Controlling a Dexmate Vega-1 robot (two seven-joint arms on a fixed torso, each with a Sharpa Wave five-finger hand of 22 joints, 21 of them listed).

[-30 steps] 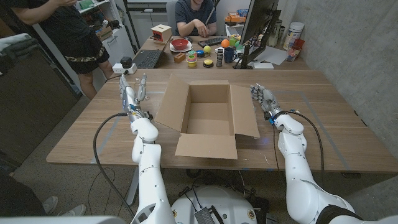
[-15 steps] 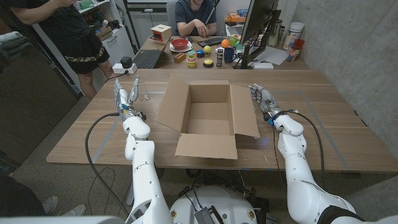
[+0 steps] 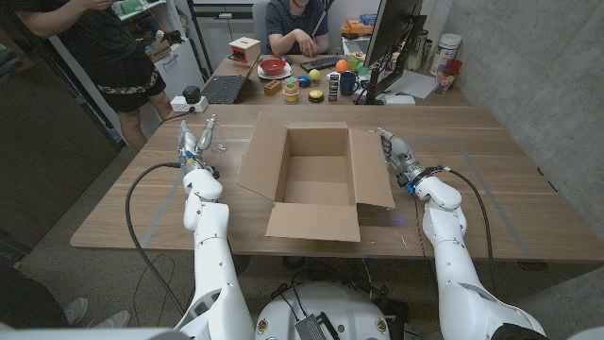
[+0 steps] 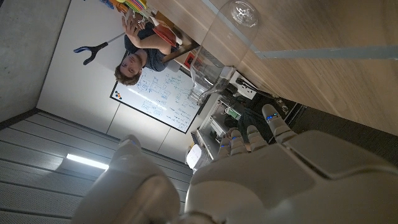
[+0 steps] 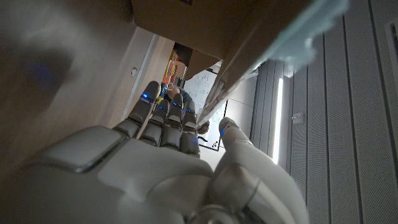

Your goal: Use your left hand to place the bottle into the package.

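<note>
Left robot hand (image 3: 195,144) was held level left of the open package (image 3: 316,179), fingers apart, empty. Right robot hand (image 3: 396,151) stood right of it, fingers together, extended, empty.

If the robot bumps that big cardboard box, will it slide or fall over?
Probably slide: the cardboard box looks empty, so likely light on the smooth wooden table. It sits low and wide, so tipping seems unlikely. Its open flaps would likely bend.
</note>
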